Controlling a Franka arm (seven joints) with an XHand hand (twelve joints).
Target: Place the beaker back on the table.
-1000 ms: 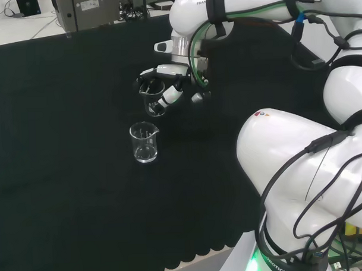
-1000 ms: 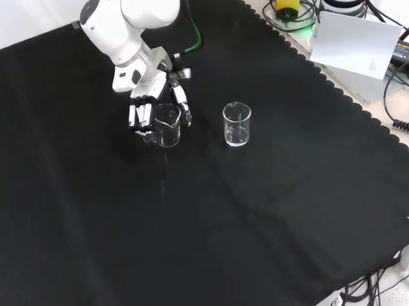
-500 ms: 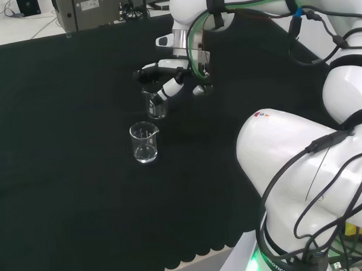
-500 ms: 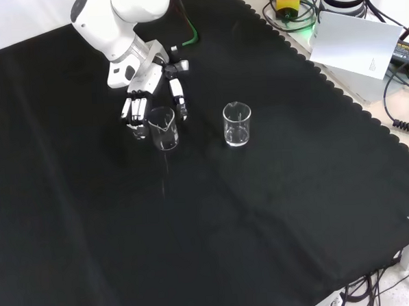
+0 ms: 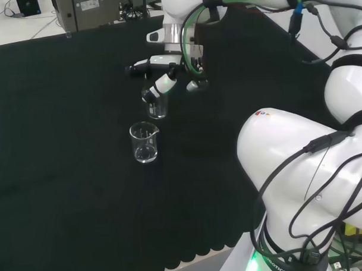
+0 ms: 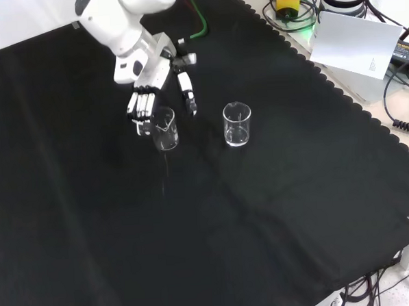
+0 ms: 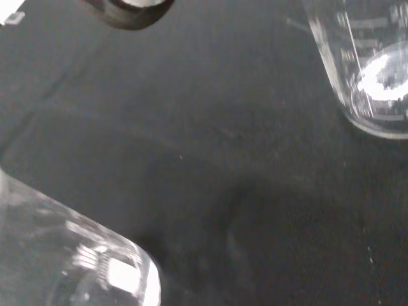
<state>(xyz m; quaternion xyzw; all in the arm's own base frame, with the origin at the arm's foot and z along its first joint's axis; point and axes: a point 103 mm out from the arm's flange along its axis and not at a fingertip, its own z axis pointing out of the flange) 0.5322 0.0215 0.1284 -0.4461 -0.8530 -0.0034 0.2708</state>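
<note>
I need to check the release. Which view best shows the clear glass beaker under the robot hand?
The front view: the clear glass beaker stands upright on the cloth, the open robot hand above it. The head view has a finger partly covering it; the wrist view gives a blurred edge.

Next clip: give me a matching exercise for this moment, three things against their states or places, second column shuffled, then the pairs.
Things:
1. hand
2. beaker by the hand
3. other beaker

States:
A. upright on the cloth, well clear of the hand, at the right in the front view
B. open, fingers straight
C. upright on the cloth, just under the fingers

Pairs: 1-B, 2-C, 3-A
</note>
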